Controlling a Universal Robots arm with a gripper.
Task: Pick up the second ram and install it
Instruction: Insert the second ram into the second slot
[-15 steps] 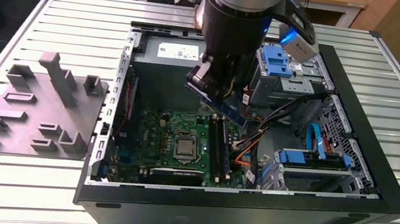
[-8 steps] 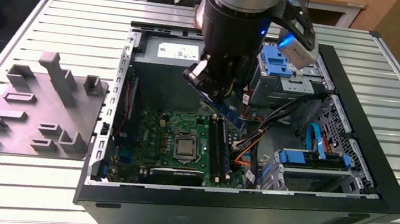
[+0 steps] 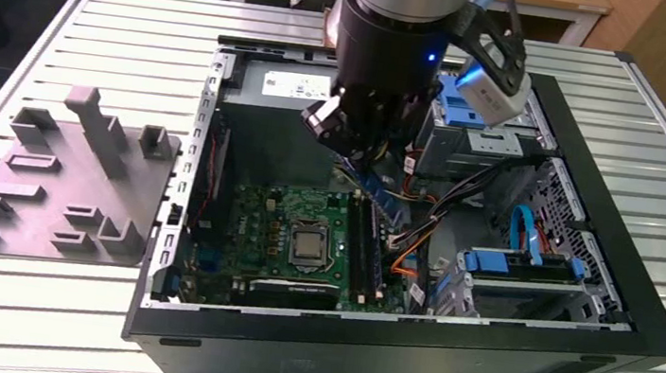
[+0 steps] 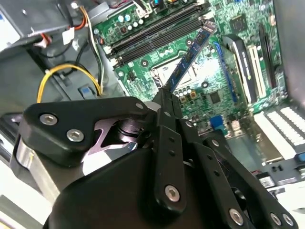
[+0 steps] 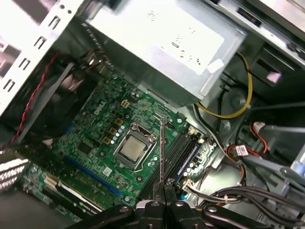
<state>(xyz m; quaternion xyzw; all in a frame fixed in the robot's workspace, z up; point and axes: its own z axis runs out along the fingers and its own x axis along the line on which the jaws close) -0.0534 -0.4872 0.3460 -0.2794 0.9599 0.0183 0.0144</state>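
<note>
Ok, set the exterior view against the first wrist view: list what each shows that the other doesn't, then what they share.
Exterior view, not the first wrist view: the slatted table, the grey fixture block standing on it, and the blue drive caddy inside the computer case.
First wrist view, not the exterior view: a red and black twisted wire running along the case wall.
Both: the motherboard, the CPU, the power supply, and the RAM stick pinched between the fingers.

Slim blue RAM stick [image 3: 380, 195], held aloft at a tilt.
Hangs slantwise above the black memory slots [image 4: 152, 34], not seated in any; appears edge-on, a thin line, in the first wrist view.
</note>
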